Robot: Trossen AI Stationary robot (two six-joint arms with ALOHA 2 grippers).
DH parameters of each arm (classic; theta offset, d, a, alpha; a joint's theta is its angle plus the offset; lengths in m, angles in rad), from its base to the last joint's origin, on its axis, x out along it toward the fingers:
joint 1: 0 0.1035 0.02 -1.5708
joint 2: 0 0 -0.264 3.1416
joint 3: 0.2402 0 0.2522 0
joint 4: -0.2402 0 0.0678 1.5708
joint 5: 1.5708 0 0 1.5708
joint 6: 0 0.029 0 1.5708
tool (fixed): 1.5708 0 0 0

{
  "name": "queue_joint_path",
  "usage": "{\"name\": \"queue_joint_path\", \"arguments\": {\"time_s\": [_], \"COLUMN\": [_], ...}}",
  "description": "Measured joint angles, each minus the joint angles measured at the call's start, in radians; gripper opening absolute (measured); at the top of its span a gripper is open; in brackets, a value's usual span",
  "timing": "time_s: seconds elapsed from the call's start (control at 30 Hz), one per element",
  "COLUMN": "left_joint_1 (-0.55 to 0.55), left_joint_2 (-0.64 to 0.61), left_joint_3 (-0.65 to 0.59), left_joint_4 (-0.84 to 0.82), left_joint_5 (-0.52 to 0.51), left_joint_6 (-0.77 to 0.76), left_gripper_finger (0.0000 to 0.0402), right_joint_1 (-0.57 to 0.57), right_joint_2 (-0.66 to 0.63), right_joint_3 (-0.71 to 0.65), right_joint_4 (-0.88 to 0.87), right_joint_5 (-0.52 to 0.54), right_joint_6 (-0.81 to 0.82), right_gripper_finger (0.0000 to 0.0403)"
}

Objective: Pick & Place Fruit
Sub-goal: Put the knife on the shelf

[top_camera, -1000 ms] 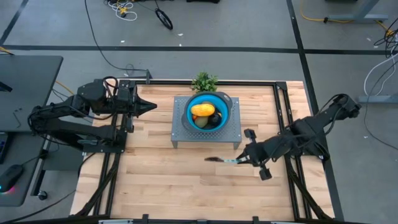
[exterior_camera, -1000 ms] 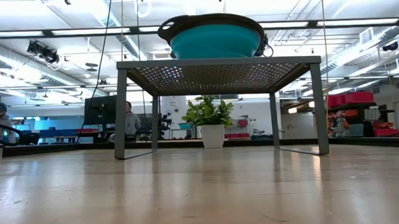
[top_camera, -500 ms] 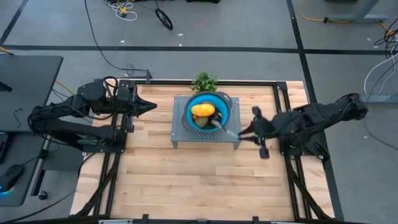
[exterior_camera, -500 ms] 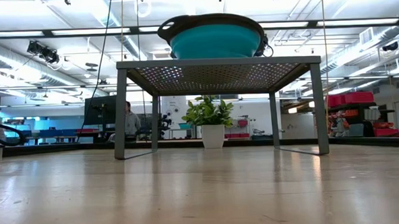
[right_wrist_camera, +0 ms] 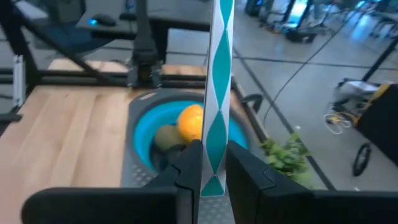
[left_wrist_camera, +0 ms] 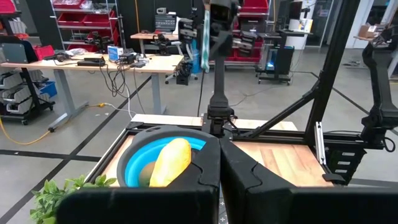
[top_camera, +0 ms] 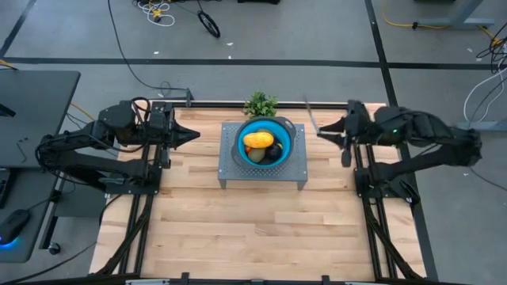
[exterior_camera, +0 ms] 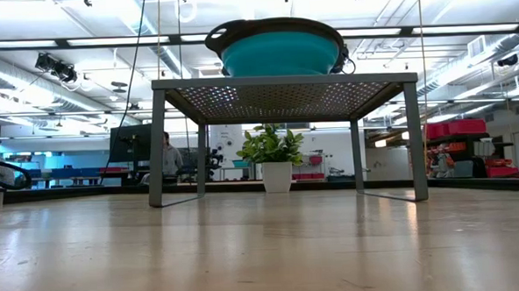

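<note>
The fruit lies in a blue bowl (top_camera: 247, 131) on a grey perforated stand (top_camera: 261, 172): a yellow-orange oblong (top_camera: 257, 140), an olive piece (top_camera: 259, 156) and a near-black one (top_camera: 275, 150). The right wrist view shows the oblong (right_wrist_camera: 191, 122) and the olive piece (right_wrist_camera: 165, 137) in the bowl (right_wrist_camera: 142, 134). My right gripper (top_camera: 319, 131) hovers just off the stand's far right corner, shut on a knife (top_camera: 310, 115). At the table's left, level with the bowl, my left gripper (top_camera: 192, 135) waits shut and holds nothing. My right gripper pinches the knife between its two fingers (right_wrist_camera: 188, 167) near the lower end of its teal-and-white length (right_wrist_camera: 212, 163). The rest of the knife (right_wrist_camera: 217, 74) sticks out from the fingertips, crosswise to the fingers, upward and toward the far edge. It is lifted clear of table and stand.
A green leafy sprig (top_camera: 260, 104) stands behind the bowl at the table's far edge. The stand (exterior_camera: 283, 87) rests on four legs, with open room beneath it. Bare wooden table (top_camera: 253, 229) spreads in front of the stand.
My right gripper has swung from the table's near right, past the stand's right side, toward the far edge, and has risen. It has carried the knife along; the knife first pointed toward the table's left and now points toward the far edge.
</note>
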State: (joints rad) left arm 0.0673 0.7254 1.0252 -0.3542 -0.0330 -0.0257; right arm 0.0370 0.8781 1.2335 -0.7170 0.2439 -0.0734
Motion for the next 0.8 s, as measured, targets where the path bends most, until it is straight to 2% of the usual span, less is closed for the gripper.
{"name": "queue_joint_path", "arguments": {"time_s": [0.33, 0.8], "left_joint_1": [0.000, 0.000], "left_joint_2": [0.000, 0.000], "left_joint_3": [0.000, 0.000], "left_joint_4": [0.000, 0.000], "left_joint_5": [-0.001, -0.008], "left_joint_6": [0.000, -0.018], "left_gripper_finger": [0.0002, 0.0002], "right_joint_1": [-0.075, -0.083], "right_joint_2": [-0.088, -0.108], "right_joint_3": [0.000, -0.001], "right_joint_4": [-0.001, -0.065], "right_joint_5": [-0.001, -0.002], "right_joint_6": [-0.006, 0.038], "right_gripper_finger": [0.0059, 0.0059]}}
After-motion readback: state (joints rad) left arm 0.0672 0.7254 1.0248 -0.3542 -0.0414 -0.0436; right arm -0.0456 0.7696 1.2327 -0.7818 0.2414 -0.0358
